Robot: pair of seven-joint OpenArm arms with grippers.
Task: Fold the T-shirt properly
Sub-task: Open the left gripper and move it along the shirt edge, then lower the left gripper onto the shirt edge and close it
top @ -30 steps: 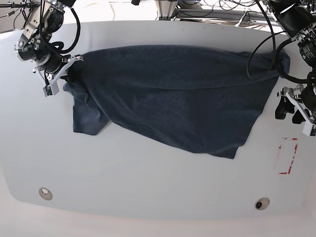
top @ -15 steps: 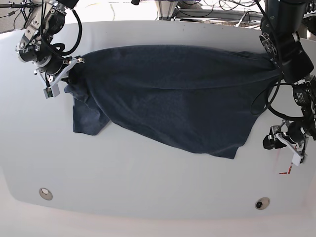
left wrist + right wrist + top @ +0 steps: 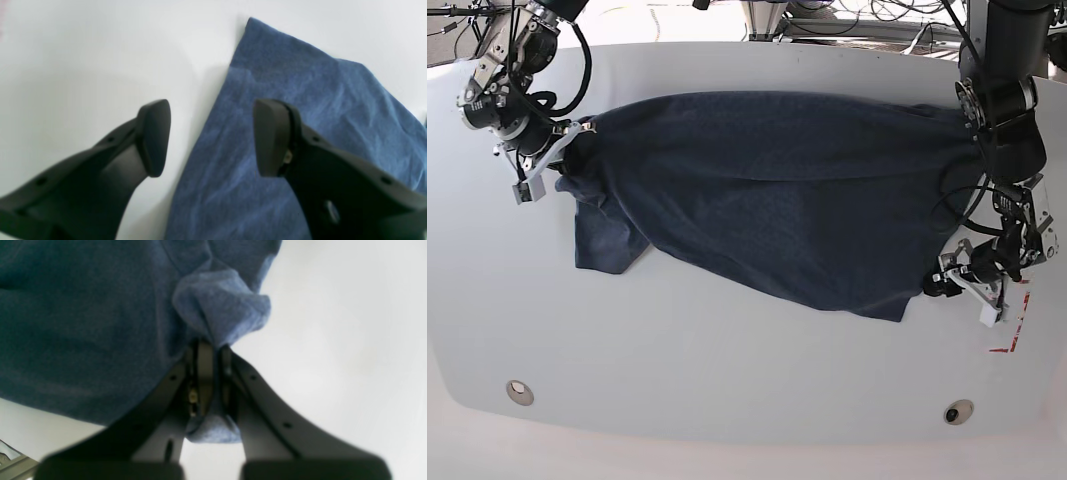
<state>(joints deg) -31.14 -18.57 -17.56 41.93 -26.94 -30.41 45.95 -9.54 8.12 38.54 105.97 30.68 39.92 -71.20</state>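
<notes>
T-shirt [image 3: 777, 190] lies spread and rumpled on the table [image 3: 727, 370]. Right gripper [image 3: 213, 350] is clamped on a bunched corner; left gripper [image 3: 210, 136] is wide, empty, straddling the lower hem edge. Risk: left closes on one layer, or misses, and the fold skews.

A white table [image 3: 727, 350] with a smooth, matte top carries everything. The T-shirt [image 3: 777, 200] lies directly on it, spread across the far half with its near edge running diagonally and one sleeve lying flat at the base view's left. Two small round fittings [image 3: 519, 392] sit in the tabletop near the front edge, one toward each corner. A red-lined marking [image 3: 1012, 325] lies on the surface at the base view's right.
</notes>
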